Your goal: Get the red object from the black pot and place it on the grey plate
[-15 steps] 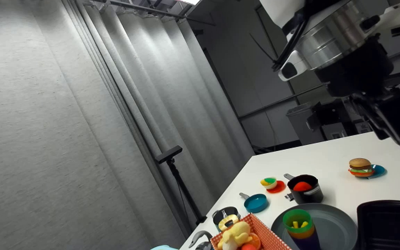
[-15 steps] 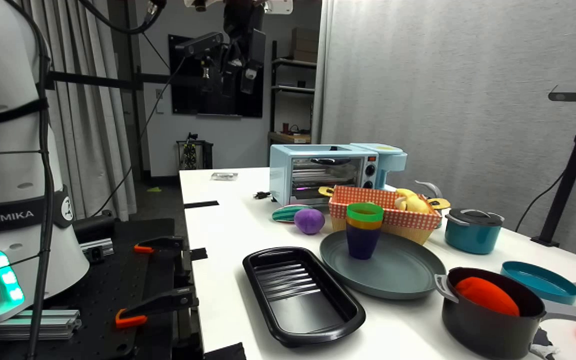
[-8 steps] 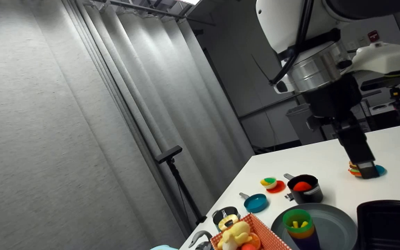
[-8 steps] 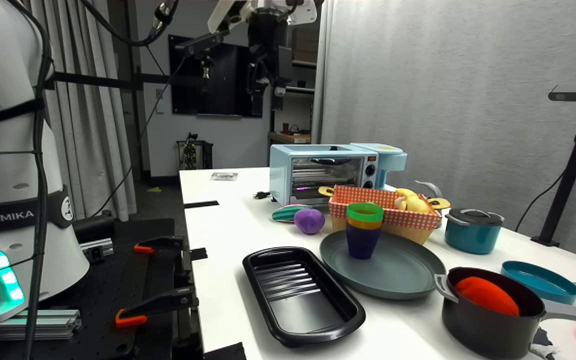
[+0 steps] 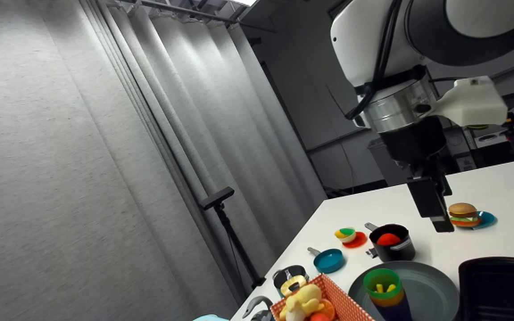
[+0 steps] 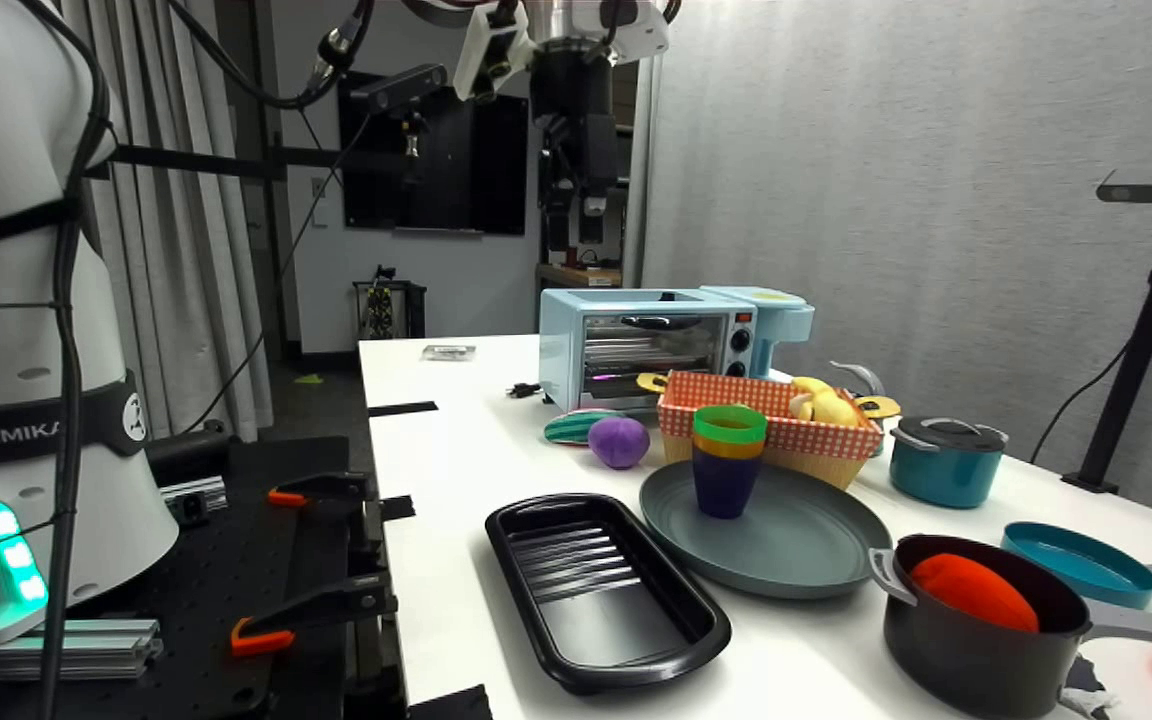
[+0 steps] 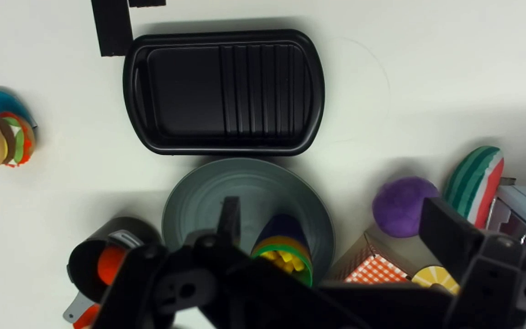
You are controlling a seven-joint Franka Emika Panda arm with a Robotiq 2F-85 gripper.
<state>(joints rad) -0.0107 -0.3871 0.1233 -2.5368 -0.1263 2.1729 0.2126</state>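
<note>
With our tool (image 7: 331, 217) spread wide, we judged the red object (image 6: 976, 592) inside the black pot (image 6: 968, 655) probably light and soft, best pinched across its exposed top

The gripper (image 7: 329, 203) is mostly matt, plastic or coated metal, hard to say which, but the collar (image 5: 393, 111) above the jaws is straight-up shiny metal. Partly hidden by one jaw in the wrist view, the grey plate (image 7: 254, 186) is smooth with a dull sheen, and the stacked cups (image 6: 729, 475) look like smooth plastic. Above the jaws in that view, the baking tray (image 7: 185, 91) is way glossier. Out to their side, the black pot (image 6: 966, 645) has a satin-smooth wall and the red object (image 6: 976, 590) looks matt. Between the jaws there's checked cloth (image 7: 375, 272) on a wood-looking basket (image 6: 841, 472), plus a matt purple ball (image 7: 397, 208).
</note>
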